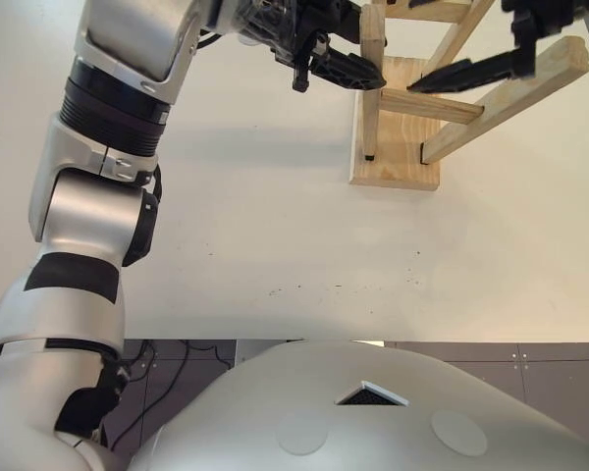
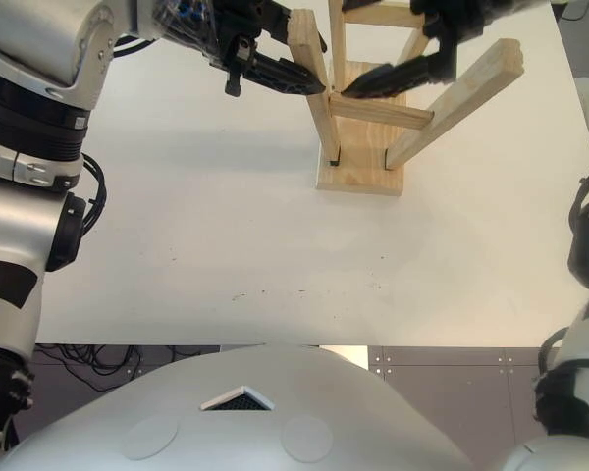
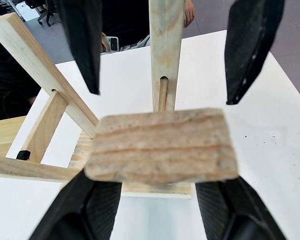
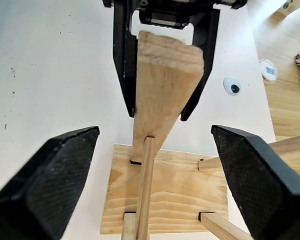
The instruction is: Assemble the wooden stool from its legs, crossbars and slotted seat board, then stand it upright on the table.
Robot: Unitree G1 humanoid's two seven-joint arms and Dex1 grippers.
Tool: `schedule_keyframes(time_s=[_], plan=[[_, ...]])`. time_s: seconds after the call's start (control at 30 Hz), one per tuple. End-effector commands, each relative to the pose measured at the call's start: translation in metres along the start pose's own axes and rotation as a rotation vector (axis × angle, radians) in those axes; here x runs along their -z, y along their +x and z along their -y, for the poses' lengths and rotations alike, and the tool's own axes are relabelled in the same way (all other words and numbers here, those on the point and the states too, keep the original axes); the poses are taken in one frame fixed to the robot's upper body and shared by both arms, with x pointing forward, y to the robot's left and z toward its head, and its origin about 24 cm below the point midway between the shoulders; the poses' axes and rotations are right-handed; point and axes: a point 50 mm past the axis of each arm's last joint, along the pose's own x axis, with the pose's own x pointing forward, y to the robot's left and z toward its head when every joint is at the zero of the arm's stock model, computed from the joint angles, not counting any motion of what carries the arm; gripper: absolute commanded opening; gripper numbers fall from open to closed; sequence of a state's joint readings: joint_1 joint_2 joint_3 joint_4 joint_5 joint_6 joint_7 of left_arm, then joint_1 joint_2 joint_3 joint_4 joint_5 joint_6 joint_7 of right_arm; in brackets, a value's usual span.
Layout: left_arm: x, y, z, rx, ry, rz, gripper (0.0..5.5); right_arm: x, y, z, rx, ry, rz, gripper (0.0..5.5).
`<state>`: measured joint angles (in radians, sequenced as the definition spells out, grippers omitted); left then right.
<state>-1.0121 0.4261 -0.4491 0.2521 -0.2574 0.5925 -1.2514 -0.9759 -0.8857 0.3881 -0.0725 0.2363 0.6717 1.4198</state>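
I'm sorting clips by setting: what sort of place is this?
Probably a lab or workshop room rather than a home: a plain white table serves as the work surface, with loose cables lying on grey panelled flooring below its near edge.

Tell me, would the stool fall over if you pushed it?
The stool probably won't tip easily: it sits upside down on its flat seat. It looks stiff, being solid wood. One leg slants a lot, so a push might wobble it loose.
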Motion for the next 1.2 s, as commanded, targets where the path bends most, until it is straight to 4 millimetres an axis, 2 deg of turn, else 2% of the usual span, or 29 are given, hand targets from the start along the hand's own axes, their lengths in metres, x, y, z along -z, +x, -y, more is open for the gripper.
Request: schedule_keyframes(time_s=[0.03, 0.07, 0.27, 0.5, 0.8, 1.2], plan=[[0.063, 0.033, 0.02, 0.085, -0.205, -0.161, 2.01, 0.019, 0.007, -0.007, -0.011, 0.045, -0.066, 4.15], [0.062, 0.033, 0.02, 0.086, -0.204, -0.159, 2.01, 0.022, 0.011, -0.007, -0.003, 0.053, -0.072, 4.15], [0.06, 0.033, 0.019, 0.087, -0.201, -0.152, 2.01, 0.04, 0.024, -0.004, 0.056, 0.095, -0.107, 3.08], [0.059, 0.033, 0.018, 0.082, -0.199, -0.146, 2.01, 0.054, 0.037, -0.013, 0.01, 0.119, -0.134, 1.94], [0.059, 0.034, 0.018, 0.086, -0.195, -0.147, 2.01, 0.053, 0.039, -0.01, 0.03, 0.118, -0.126, 0.51], [0.057, 0.036, 0.019, 0.088, -0.189, -0.138, 2.01, 0.077, 0.056, -0.028, -0.065, 0.09, -0.257, 0.45]])
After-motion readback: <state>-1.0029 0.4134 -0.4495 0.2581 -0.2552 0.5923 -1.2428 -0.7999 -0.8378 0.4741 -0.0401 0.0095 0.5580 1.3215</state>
